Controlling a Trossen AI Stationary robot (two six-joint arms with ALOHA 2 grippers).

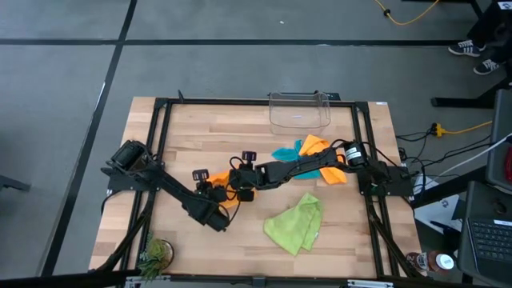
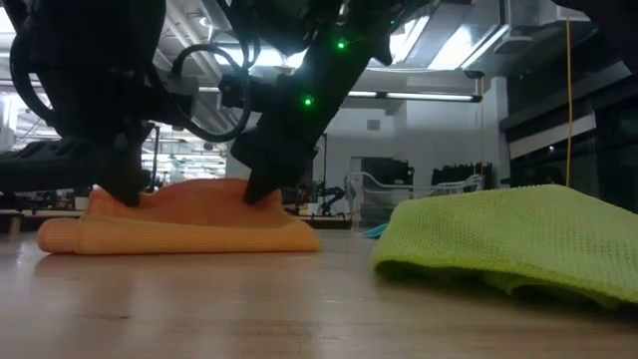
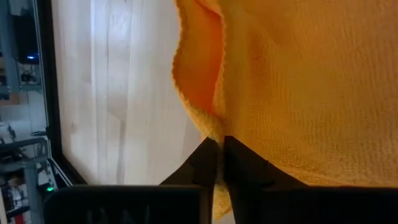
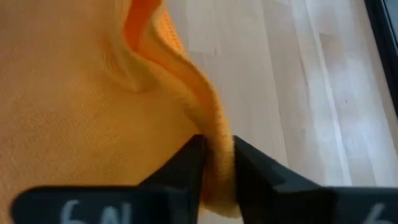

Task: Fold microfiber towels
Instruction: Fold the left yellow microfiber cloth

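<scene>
An orange microfiber towel [image 2: 189, 227] lies folded over on the wooden table [image 1: 200, 144], left of centre. Both grippers come down on its upper layer: my left gripper [image 2: 128, 194] at one end, my right gripper [image 2: 261, 191] at the other. Each is shut on the cloth. In the high view the arms hide most of this towel [image 1: 229, 202]. A lime green towel [image 1: 294, 224] lies crumpled near the front. A second orange towel [image 1: 316, 148] and a teal-blue one [image 1: 285, 152] lie in a heap under my right arm. My left gripper [image 3: 217, 146] pinches the orange towel's edge [image 3: 211, 127] between its two fingertips, slanting down from above. A loose fold stands up just beyond the fingers. The towel rests on the table, slack. My right gripper [image 4: 217, 155] pinches a folded edge [image 4: 214, 134] of the orange towel between its two fingers, slanting down from above. More than one layer seems caught. The cloth rises in a small ridge ahead of the fingers, and the rest lies on the table.
A clear plastic bin [image 1: 300, 110] stands at the table's far edge. A small green plant [image 1: 154, 254] sits at the front left corner. A black frame [image 1: 160, 128] runs around the table. Bare wood shows at the far left and between the orange and green towels.
</scene>
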